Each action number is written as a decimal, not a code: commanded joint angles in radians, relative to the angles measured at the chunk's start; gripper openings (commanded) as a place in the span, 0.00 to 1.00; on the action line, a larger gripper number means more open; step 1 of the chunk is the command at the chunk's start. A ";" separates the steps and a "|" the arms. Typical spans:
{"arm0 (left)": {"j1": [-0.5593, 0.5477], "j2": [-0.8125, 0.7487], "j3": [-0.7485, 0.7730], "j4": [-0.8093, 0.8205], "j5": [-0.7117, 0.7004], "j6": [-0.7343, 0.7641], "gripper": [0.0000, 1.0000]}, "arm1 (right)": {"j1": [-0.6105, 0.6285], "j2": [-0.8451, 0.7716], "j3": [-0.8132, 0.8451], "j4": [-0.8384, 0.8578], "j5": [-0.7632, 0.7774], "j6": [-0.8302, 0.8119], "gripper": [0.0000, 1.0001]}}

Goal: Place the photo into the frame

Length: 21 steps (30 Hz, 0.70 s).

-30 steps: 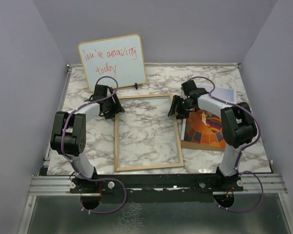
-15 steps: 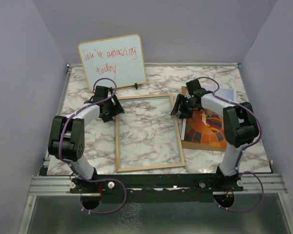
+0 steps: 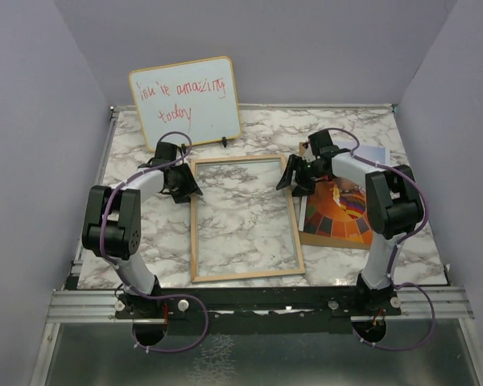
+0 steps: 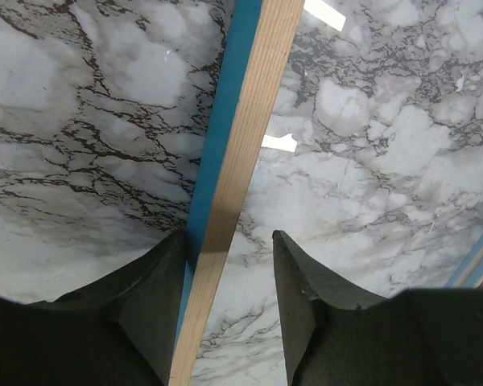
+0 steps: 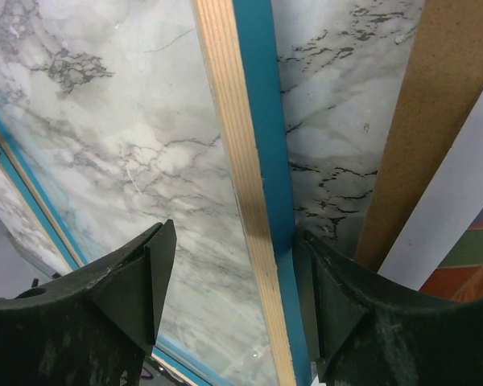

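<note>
2 claws worked the light-wood, blue-edged rectangular picture frame (image 3: 245, 275), which lay flat on the marble counter (image 3: 266, 129). The left claw (image 4: 228, 241) stood spread astride its left rail and the right claw (image 5: 233, 237) spread astride its right. The hot-air-balloon photo (image 3: 342, 213) waited just beside it. By my read this was the frame-gripping step, and next both claws needed to pinch together.

Only legible txt was on the whiteboard (image 3: 185, 100), which stood propped at the back-left of the bench (image 3: 266, 129) by the rear wall: red marker handwriting, 2 slanted lines, seen in the top view only. Top line read approx. "you're amazing", though the 1st word was scrawled & small, so that part was uncertain. Bottom line was shorter, sat under the middle of the 1st & read "today".
</note>
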 commanded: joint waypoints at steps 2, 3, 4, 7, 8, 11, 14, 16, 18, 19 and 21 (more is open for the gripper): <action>-0.016 0.075 0.049 -0.020 0.158 0.020 0.44 | 0.018 0.030 -0.003 0.076 -0.199 0.000 0.70; -0.016 0.084 0.055 -0.021 0.162 0.023 0.44 | 0.018 0.030 -0.003 0.084 -0.220 0.001 0.72; -0.017 0.091 0.060 -0.022 0.160 0.024 0.43 | 0.018 0.029 -0.002 0.093 -0.238 0.005 0.72; -0.016 0.106 0.070 -0.027 0.147 0.026 0.43 | 0.018 0.018 -0.008 0.135 -0.291 0.025 0.74; -0.016 0.110 0.073 -0.028 0.141 0.027 0.43 | 0.018 0.011 -0.013 0.152 -0.306 0.036 0.74; -0.016 0.120 0.077 -0.038 0.114 0.031 0.43 | 0.015 -0.030 -0.051 0.233 -0.333 0.088 0.74; -0.015 0.120 0.078 -0.058 0.067 0.036 0.45 | 0.013 -0.048 -0.047 0.178 -0.204 0.092 0.74; -0.011 0.114 0.077 -0.062 0.048 0.039 0.45 | 0.013 -0.045 -0.014 0.081 -0.060 0.069 0.73; -0.007 0.109 0.078 -0.063 0.045 0.046 0.45 | 0.013 -0.049 0.009 0.010 0.068 0.056 0.73; -0.004 0.107 0.083 -0.065 0.049 0.052 0.46 | 0.014 -0.055 0.020 -0.023 0.115 0.047 0.72; 0.001 0.096 0.093 -0.071 0.043 0.062 0.48 | 0.015 -0.084 0.033 -0.071 0.221 0.045 0.72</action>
